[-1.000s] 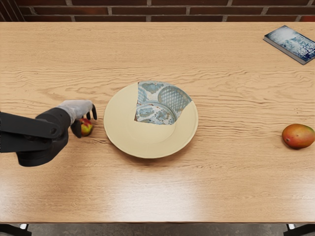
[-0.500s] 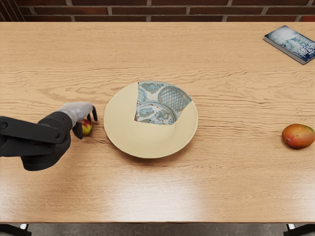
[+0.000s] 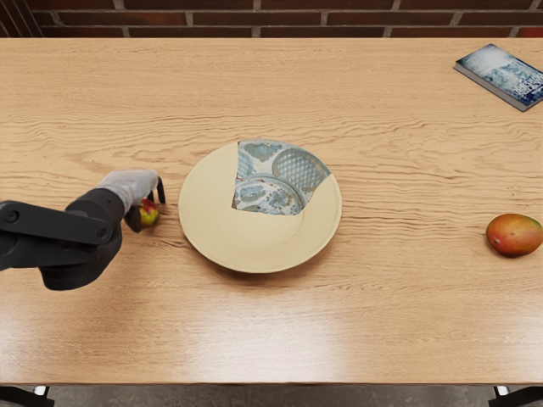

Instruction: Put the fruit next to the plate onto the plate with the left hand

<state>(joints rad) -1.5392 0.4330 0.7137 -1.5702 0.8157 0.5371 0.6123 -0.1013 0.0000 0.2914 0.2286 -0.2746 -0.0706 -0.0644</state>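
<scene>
Nearest, the wooden table point(image 3: 280, 339) is bare along its front edge. Just beyond, the left arm comes in from the left, and the left hand point(image 3: 131, 188) sits cupped over the small red-and-yellow fruit point(image 3: 149, 213). Its dark fingertips point(image 3: 160, 194) curl down the fruit's far right side and the thumb presses in from the left, so it appears to be gripping the fruit, which sits low, at or barely off the table, just left of the plate. The cream plate point(image 3: 221, 237), with a blue patterned wedge on its far side, lies directly right of the hand, so the carry looks like a short move rightward over the near-left rim. The fruit looks roundish, with no clear long axis. A mango point(image 3: 513, 235) rests well apart at the right edge, far from this hand. The right arm is out of view. At the far right corner lies a book point(image 3: 502, 75); any lettering on its cover is too small to read.
</scene>
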